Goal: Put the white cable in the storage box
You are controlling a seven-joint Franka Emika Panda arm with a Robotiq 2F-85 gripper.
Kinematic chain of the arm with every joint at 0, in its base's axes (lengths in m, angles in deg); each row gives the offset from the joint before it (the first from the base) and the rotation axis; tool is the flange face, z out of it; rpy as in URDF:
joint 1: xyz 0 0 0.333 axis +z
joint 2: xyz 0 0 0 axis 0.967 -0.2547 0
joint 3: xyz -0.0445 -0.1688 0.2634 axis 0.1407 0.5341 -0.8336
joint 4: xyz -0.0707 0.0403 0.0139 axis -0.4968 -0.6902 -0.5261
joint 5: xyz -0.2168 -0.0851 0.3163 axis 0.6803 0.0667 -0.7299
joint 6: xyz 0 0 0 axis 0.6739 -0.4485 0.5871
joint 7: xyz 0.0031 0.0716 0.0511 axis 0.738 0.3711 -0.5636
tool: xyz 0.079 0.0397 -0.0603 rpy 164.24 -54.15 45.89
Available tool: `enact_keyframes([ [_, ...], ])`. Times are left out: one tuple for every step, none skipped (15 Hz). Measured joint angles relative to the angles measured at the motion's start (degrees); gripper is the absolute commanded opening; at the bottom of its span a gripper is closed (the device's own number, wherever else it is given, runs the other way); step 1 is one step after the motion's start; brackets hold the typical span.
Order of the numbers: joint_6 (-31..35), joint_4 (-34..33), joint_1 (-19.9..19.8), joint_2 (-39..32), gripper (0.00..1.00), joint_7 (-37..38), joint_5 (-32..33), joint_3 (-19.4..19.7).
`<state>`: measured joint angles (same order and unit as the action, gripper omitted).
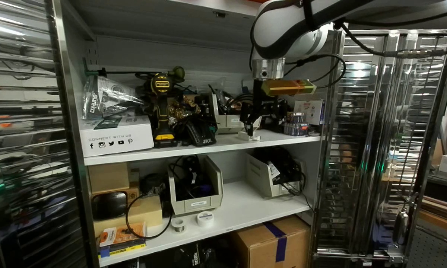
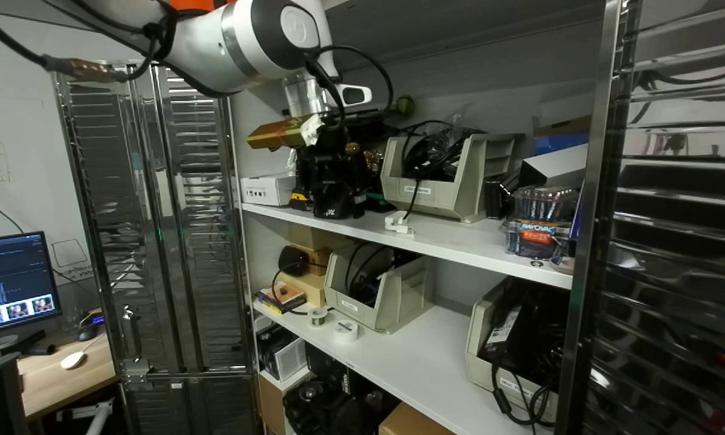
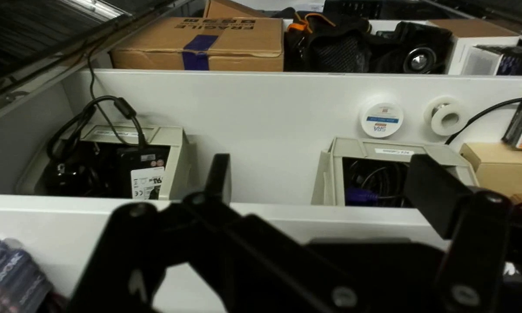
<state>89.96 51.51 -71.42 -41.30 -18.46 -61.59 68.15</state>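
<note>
A small white cable piece with a block-like plug (image 1: 249,136) lies near the front edge of the upper shelf; it also shows in an exterior view (image 2: 399,223). A beige storage box (image 1: 232,122) full of dark cables stands behind it, also in an exterior view (image 2: 426,192). Similar boxes stand on the shelf below; which one the task means I cannot tell. My gripper (image 3: 328,187) is open, with nothing between its fingers. In an exterior view the gripper (image 1: 260,118) overlaps the white cable. The wrist view does not clearly show the cable.
A battery pack (image 2: 538,220) and the drill (image 1: 162,108) with a black SKIL bag (image 1: 201,130) flank the upper shelf. Two beige bins (image 1: 197,204) (image 1: 272,190) with black cables stand on the lower shelf. Metal cabinet doors (image 1: 380,149) stand open at both sides.
</note>
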Motion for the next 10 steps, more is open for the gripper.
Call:
enact_keyframes([
  [-0.4, -1.7, 0.0, -1.2, 1.0, 0.0, 0.0, 0.6],
  [-0.7, -3.3, -0.1, -2.7, 1.0, 0.0, 0.0, 1.1],
  [-0.7, -4.9, -0.1, -4.3, 1.0, -0.1, 0.0, 1.5],
  [-0.8, -6.6, -0.1, -6.0, 1.0, -0.1, 0.0, 1.8],
  [-0.8, -8.5, -0.1, -7.9, 1.0, -0.1, 0.0, 2.0],
  [-0.8, -10.2, -0.1, -9.6, 1.0, -0.1, 0.0, 2.2],
  [-0.8, -12.0, -0.1, -11.3, 1.0, -0.1, 0.0, 2.2],
  [-0.8, -14.0, -0.1, -12.9, 1.0, -0.1, 0.0, 2.3],
  [-0.8, -16.0, 0.0, -14.3, 1.0, -0.1, 0.0, 2.3],
  [-0.8, -17.8, 0.1, -15.4, 1.0, -0.1, 0.0, 2.4],
])
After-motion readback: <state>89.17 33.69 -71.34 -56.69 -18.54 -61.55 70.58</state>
